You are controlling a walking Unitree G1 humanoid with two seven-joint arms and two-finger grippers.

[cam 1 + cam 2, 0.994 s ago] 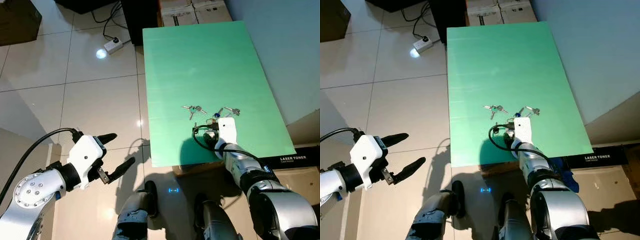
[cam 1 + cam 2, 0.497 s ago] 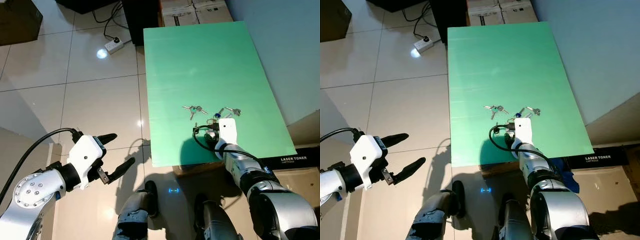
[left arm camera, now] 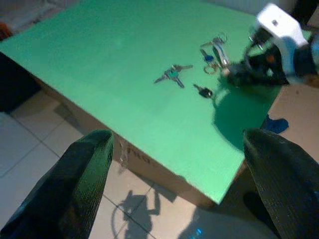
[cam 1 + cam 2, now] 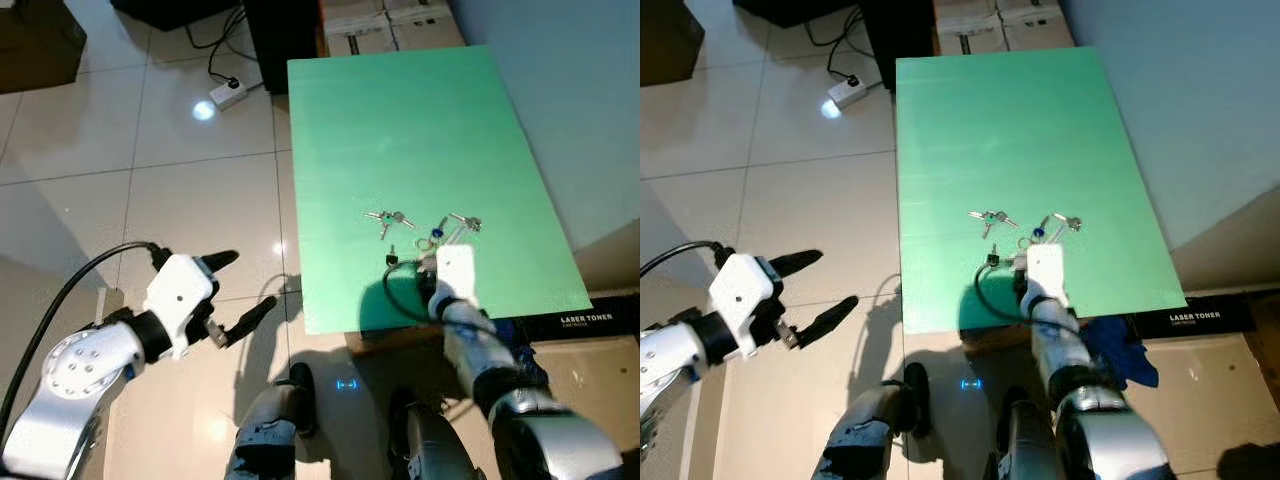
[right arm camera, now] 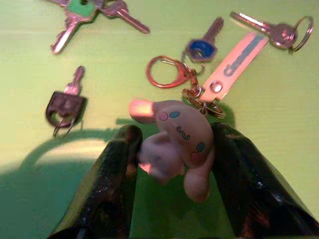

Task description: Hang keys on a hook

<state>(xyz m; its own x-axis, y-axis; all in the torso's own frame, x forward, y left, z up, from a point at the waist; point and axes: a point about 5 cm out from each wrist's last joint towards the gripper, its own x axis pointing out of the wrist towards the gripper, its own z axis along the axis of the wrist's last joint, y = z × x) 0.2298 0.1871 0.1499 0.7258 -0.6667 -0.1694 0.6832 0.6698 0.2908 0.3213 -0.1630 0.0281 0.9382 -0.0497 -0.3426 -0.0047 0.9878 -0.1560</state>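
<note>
A key bunch lies near the front of the green tabletop (image 4: 400,120). It has a white toy charm (image 5: 174,142), a pink strap (image 5: 239,59), a blue key (image 5: 202,49) and a silver key (image 5: 276,31). My right gripper (image 5: 174,130) is low over the table at the charm (image 4: 440,250), its two black fingers pressed against either side of the toy. A second bunch with a green key head (image 4: 385,218) and a small black key (image 5: 65,104) lie just to the left. My left gripper (image 4: 250,282) hangs open over the floor, left of the table.
The table's near edge (image 4: 440,322) is just in front of my legs. A grey wall runs along the table's right side. A power strip (image 4: 228,92) with its cables lies on the tiled floor. Cartons (image 4: 385,20) stand behind the table, and a toner box (image 4: 590,320) below right.
My left gripper has moved a little toward the table. My right arm now looks blurred, with its wrist drawn slightly back; the keys on the table lie as before.
</note>
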